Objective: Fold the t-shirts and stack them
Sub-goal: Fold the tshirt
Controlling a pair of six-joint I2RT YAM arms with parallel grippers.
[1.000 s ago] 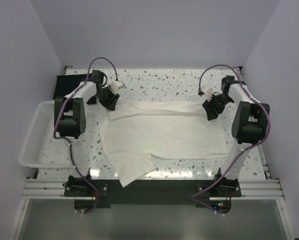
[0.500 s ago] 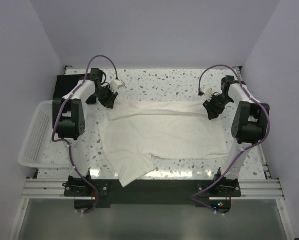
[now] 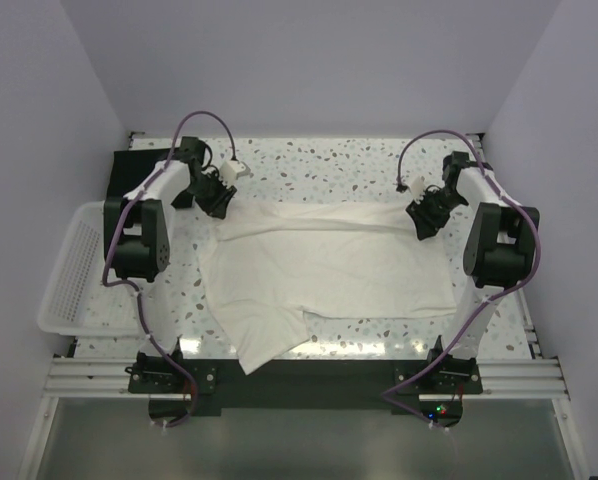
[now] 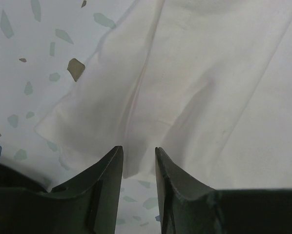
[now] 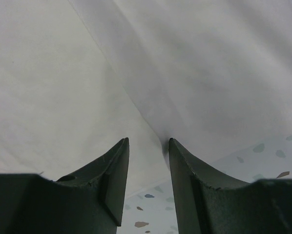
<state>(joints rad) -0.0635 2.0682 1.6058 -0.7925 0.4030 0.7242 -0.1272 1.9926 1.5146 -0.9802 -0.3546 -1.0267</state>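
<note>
The cream t-shirt (image 3: 324, 265) lies spread on the speckled table, its far edge folded over and one sleeve hanging off the near edge. My left gripper (image 3: 219, 203) is open at the shirt's far left corner. In the left wrist view the left gripper (image 4: 138, 148) has bare table between its fingers and the cloth edge (image 4: 185, 87) just past the tips. My right gripper (image 3: 422, 224) is open at the far right corner. In the right wrist view the right gripper (image 5: 147, 140) has a crease of the cloth (image 5: 63, 73) at its tips. The black t-shirt (image 3: 131, 166) lies at the back left.
A white lattice basket (image 3: 64, 270) sits on the table's left side. Walls close in the back and both sides. The arm bases (image 3: 299, 378) stand on a rail at the near edge.
My left gripper has risen slightly, still at the shirt's far left corner. The right arm and the shirt have not visibly moved.
</note>
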